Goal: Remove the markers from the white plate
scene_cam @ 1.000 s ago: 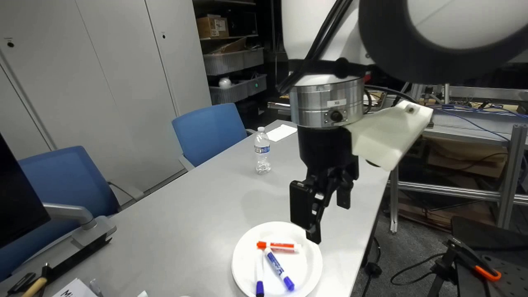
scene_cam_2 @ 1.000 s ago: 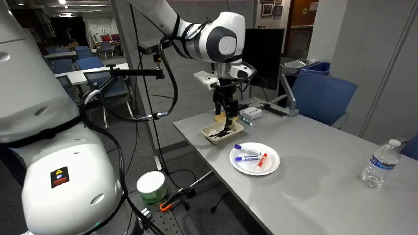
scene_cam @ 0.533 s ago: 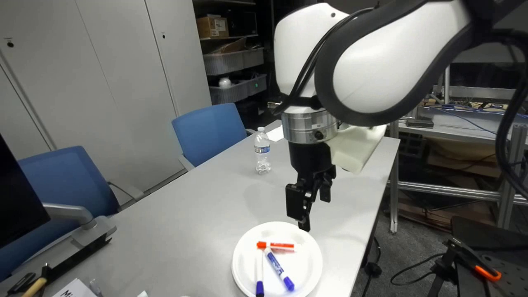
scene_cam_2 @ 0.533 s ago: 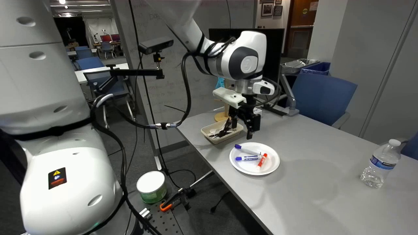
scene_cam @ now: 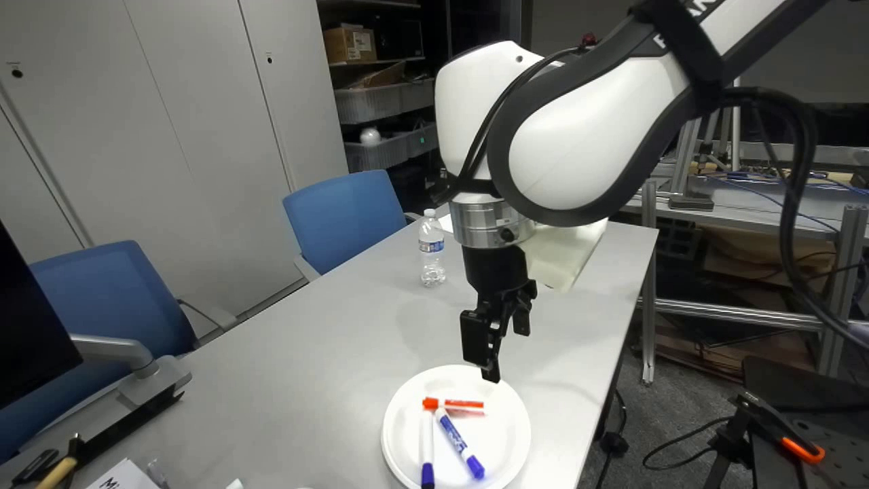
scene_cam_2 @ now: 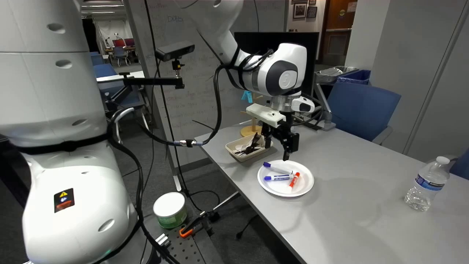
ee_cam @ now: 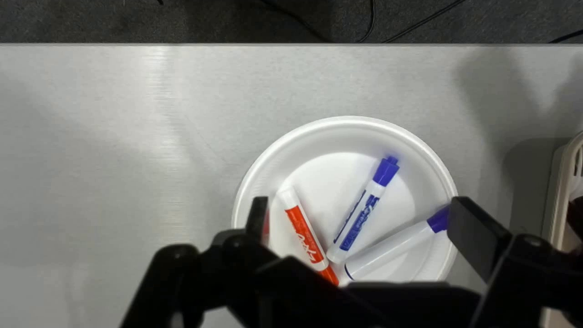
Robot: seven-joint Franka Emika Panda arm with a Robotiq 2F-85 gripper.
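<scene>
The white plate [ee_cam: 319,171] lies on the table in all views. Three markers with white barrels lie on it: an orange-red marker [ee_cam: 304,233], a blue marker [ee_cam: 362,214] and a purple-capped marker [ee_cam: 394,248]. They also show in both exterior views: the orange-red marker [scene_cam: 456,405] lies across the ends of the blue marker [scene_cam: 459,443] and the purple-capped marker [scene_cam: 426,445]. My gripper [ee_cam: 360,216] is open and empty, with its fingers wide apart. It hangs above the plate, touching no marker. In the wrist view one finger covers the purple cap's end, and the gripper body hides the orange-red cap's end.
A beige tray [scene_cam_2: 244,157] of dark and white utensils stands close beside the plate; its edge [ee_cam: 553,196] shows in the wrist view. A clear water bottle [scene_cam_2: 427,183] stands farther along the table. The table edge [ee_cam: 136,44] runs near the plate. A wooden stand [scene_cam_2: 249,130] stands behind the tray.
My open gripper has moved, in an exterior view, from in front of the tray rightward to above the plate. The plate and markers have not moved.
</scene>
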